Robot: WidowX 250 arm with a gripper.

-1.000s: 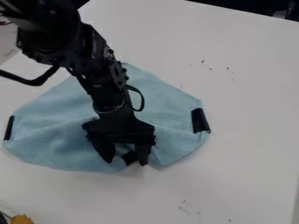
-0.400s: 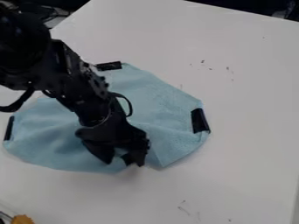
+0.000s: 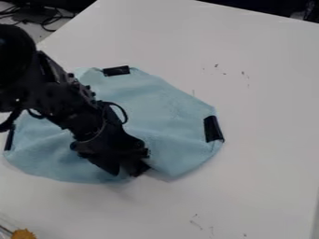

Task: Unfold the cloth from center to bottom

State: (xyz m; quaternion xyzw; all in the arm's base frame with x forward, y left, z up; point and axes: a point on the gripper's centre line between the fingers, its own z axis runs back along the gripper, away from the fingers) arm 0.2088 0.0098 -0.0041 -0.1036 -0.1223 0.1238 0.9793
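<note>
- The blue cloth (image 3: 168,112) lies spread out on the white surface (image 3: 268,116), with some soft bumps.
- The black hand (image 3: 126,172) points down at the cloth's bottom edge. I can't tell if it is open or closed.
- The cloth has a black patch (image 3: 116,70) at the top and another on the right side.
- An orange thing (image 3: 24,234) sits in the bottom left corner.

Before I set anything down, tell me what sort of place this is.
Probably a robotics lab or workshop: a black robot arm reaches over a light blue cloth with black strips on a plain white table, and dark cables lie tangled beyond its far edge.
</note>
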